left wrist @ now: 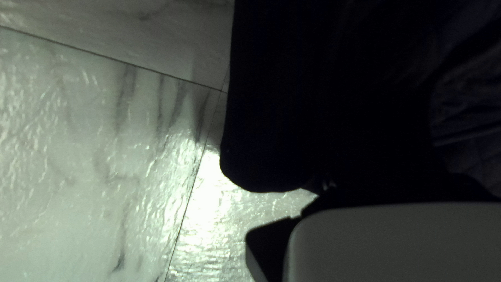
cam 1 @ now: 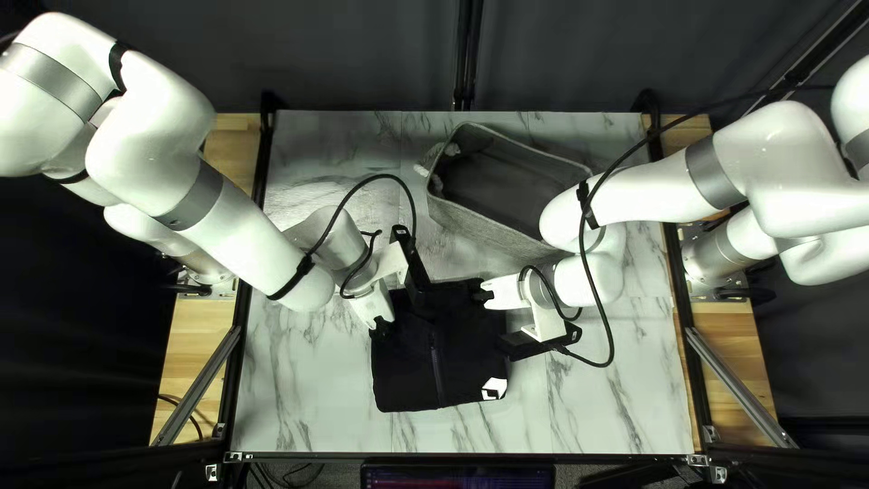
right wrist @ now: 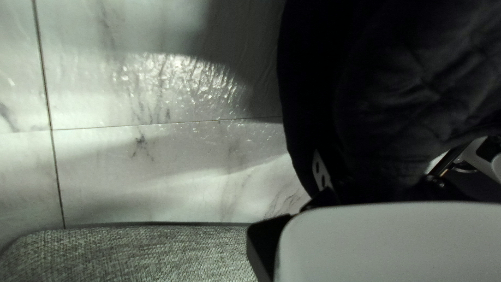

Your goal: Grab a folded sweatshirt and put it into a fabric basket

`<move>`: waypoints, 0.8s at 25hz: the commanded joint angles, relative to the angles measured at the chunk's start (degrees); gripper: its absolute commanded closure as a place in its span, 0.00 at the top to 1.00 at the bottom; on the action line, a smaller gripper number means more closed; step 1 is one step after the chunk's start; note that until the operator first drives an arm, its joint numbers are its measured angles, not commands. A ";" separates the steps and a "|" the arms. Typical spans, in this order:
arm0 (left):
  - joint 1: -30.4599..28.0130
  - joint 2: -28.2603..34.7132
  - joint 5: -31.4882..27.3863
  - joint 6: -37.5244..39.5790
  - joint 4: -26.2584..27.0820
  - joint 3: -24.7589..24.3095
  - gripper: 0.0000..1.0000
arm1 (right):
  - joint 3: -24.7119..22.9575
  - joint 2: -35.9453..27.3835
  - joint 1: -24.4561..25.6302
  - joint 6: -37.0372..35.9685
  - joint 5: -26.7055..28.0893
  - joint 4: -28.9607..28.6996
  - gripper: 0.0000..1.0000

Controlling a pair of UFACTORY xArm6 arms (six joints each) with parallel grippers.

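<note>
At the sweatshirt (cam 1: 403, 371) now; cannot tell left claw (cam 1: 384, 328) or right claw (cam 1: 485, 293) wide from clamped; best lift level, clear the basket (cam 1: 480, 226), lower flat.

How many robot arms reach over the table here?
2. The left arm reaches from the left of the top left view to the black sweatshirt; the right arm comes from the right, partly covering the fabric basket.
</note>
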State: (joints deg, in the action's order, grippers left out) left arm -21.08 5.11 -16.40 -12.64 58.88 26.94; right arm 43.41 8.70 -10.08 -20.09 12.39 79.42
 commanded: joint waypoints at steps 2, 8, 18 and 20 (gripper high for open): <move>2.64 8.10 -3.60 7.95 -10.95 -2.86 0.00 | -1.08 -2.52 -2.07 -4.14 2.02 -6.28 0.00; 8.09 10.42 -9.06 4.81 -13.68 -1.53 0.00 | -2.50 -8.39 -4.58 -11.42 6.93 -16.13 0.00; 18.94 16.43 -22.81 1.86 -21.50 3.49 0.00 | -0.45 -12.96 -5.88 -16.98 13.58 -22.76 0.00; 20.87 17.28 -25.24 0.58 -22.07 4.42 0.00 | -0.36 -13.50 -6.13 -17.03 14.54 -23.31 0.00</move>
State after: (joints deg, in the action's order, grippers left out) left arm -2.75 21.00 -38.24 -10.51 38.10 29.94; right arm 42.83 -4.13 -15.89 -36.80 25.71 56.92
